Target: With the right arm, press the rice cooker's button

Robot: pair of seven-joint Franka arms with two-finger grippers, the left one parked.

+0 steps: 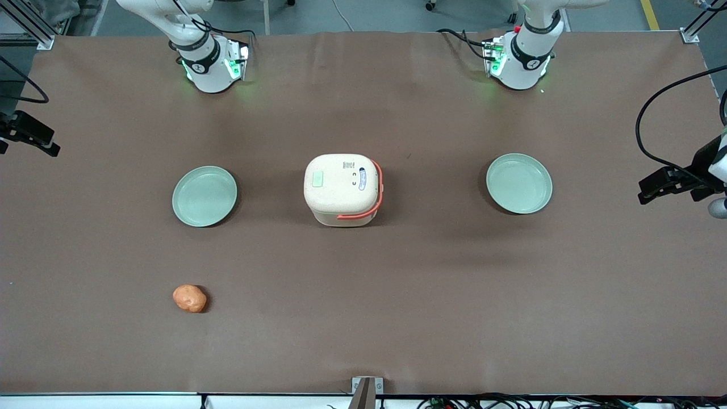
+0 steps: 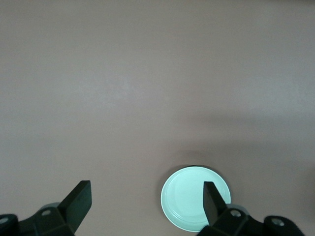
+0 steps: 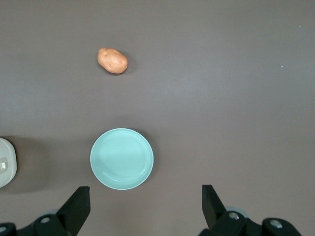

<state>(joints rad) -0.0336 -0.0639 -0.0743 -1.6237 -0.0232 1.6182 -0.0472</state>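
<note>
Cream rounded-cube rice cooker point(image 1: 342, 190): coral-orange handle, pale green button point(image 1: 317, 179). Two pale green round plates point(image 1: 204, 196) point(image 1: 519, 183). Orange-brown potato point(image 1: 189, 298). Plain brown table point(image 1: 363, 318). Black claw point(image 3: 145, 206).

Front view: high above the tabletop point(image 1: 363, 284), looking steeply down — both arm bases stand at the edge farthest from this camera, and most of the brown surface fits in.
Middle of the front view: the cooker point(image 1: 342, 189), with a plate point(image 1: 204, 196) toward the working arm's end and a second plate point(image 1: 519, 183) toward the parked arm's.
Right wrist view: looks straight down from well above, past the hand point(image 3: 145, 206) with its fingers spread wide.
Shared with the front view: the same plate point(image 3: 121, 158), the potato point(image 3: 112, 60) and the cooker's edge point(image 3: 7, 162).
Left wrist view: same downward look — it shares only the second plate point(image 2: 189, 199).
</note>
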